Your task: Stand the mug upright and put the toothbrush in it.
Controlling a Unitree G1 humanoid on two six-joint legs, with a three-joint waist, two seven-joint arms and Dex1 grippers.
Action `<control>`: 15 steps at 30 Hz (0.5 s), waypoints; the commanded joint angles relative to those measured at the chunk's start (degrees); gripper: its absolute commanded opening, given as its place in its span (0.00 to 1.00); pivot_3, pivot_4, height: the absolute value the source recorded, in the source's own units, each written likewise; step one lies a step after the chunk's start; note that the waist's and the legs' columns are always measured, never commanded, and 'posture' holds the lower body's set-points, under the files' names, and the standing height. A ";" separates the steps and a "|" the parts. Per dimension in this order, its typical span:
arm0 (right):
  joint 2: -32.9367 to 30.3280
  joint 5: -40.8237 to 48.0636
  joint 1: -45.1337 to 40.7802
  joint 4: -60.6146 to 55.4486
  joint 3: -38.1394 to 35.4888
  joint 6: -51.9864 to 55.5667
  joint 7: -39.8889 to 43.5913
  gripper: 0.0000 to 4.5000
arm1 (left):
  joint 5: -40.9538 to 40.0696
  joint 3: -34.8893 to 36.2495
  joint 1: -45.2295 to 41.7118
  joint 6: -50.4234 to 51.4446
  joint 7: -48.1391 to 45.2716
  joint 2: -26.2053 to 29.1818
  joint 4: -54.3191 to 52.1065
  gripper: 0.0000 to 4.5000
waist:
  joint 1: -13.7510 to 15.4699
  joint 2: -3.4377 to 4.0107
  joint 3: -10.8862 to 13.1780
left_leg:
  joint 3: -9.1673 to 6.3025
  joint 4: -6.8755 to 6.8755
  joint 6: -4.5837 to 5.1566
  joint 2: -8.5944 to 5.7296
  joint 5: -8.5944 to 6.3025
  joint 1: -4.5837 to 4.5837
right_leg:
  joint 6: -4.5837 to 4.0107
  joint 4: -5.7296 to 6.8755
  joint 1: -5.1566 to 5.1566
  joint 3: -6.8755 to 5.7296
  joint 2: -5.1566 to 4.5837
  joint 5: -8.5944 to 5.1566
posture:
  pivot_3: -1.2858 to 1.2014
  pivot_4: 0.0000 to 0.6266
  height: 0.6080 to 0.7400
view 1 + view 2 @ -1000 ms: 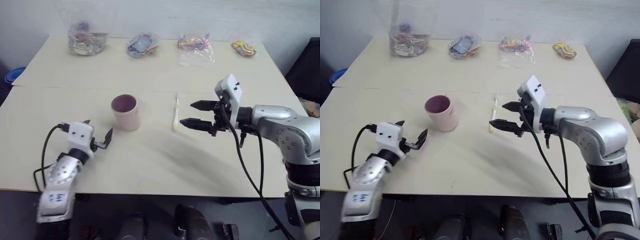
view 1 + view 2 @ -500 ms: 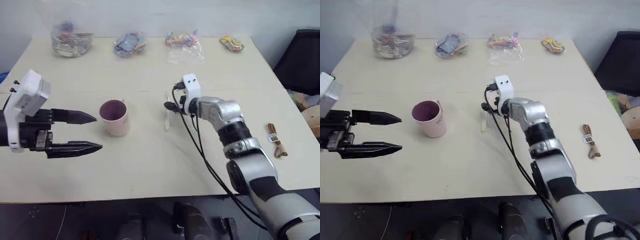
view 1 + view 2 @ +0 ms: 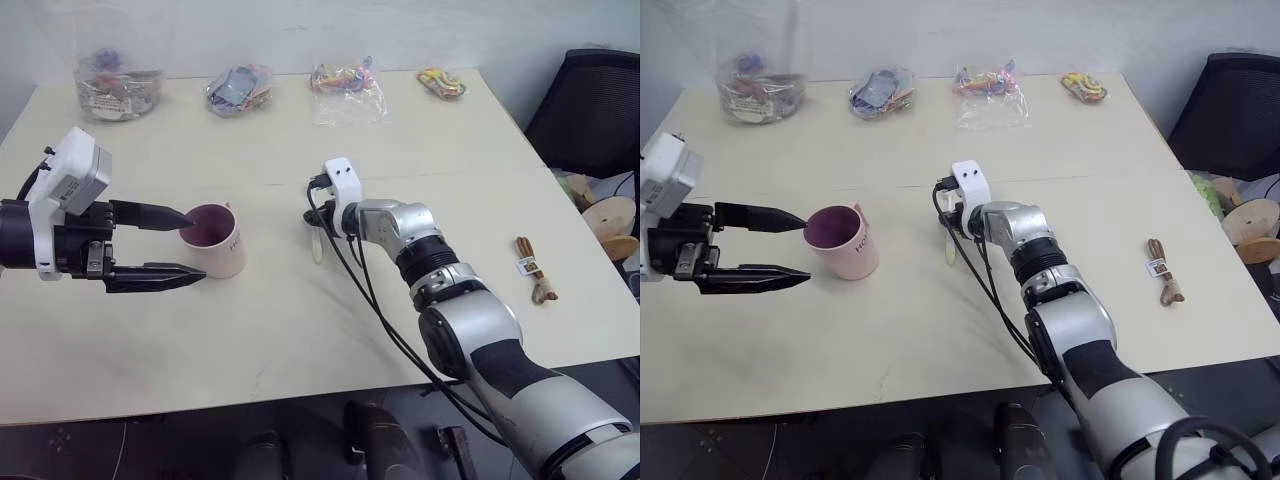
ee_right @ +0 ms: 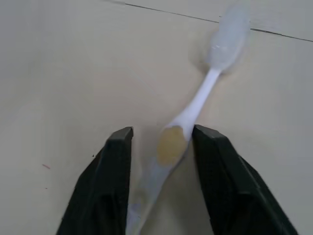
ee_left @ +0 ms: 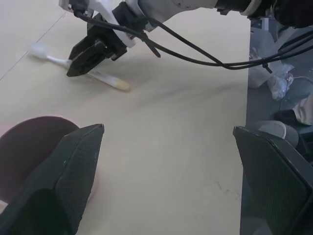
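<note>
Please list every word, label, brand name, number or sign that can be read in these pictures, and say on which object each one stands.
No text can be read with certainty.
Mug: small dark lettering runs down its side, too small to read.
Brown strap: a white tag with a mark, too small to read.
Plastic bags at the table's far edge: colourful contents, no legible print.
Toothbrush: no marking visible.

Left pincer (image 3: 185, 245) spread wide; right pincer (image 4: 161, 147) narrowed, arm outstretched.

Even soft light; faint shadows
</note>
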 commanded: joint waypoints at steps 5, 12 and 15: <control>-0.09 -3.23 1.88 -3.47 1.13 -1.56 0.48 0.04 | 3.20 2.34 2.35 -2.20 -0.35 -0.64 1.94 1.00 | 0.47 0.00 0.00 | -0.03 0.06 0.00 -0.05 0.00 0.00 | 0.00 0.06 0.02 0.05 -0.06 0.00 | 0.52 0.24 1.00; 6.39 4.41 -0.69 -11.56 -5.27 -5.27 1.68 0.04 | 6.21 15.06 13.20 -0.21 1.30 -3.91 3.64 1.00 | -0.13 0.05 0.04 | 0.05 0.03 0.00 0.01 0.00 -0.05 | 0.00 0.09 -0.13 0.08 -0.01 0.00 | 0.52 0.24 1.00; 12.33 8.34 -1.80 -16.45 -7.62 -4.46 0.63 0.04 | 6.50 19.66 16.07 0.85 3.33 -5.88 2.96 1.00 | -0.94 0.07 0.05 | 0.10 -0.03 -0.08 0.14 -0.02 -0.07 | -0.15 0.18 -0.30 0.07 0.08 -0.08 | 0.52 0.24 1.00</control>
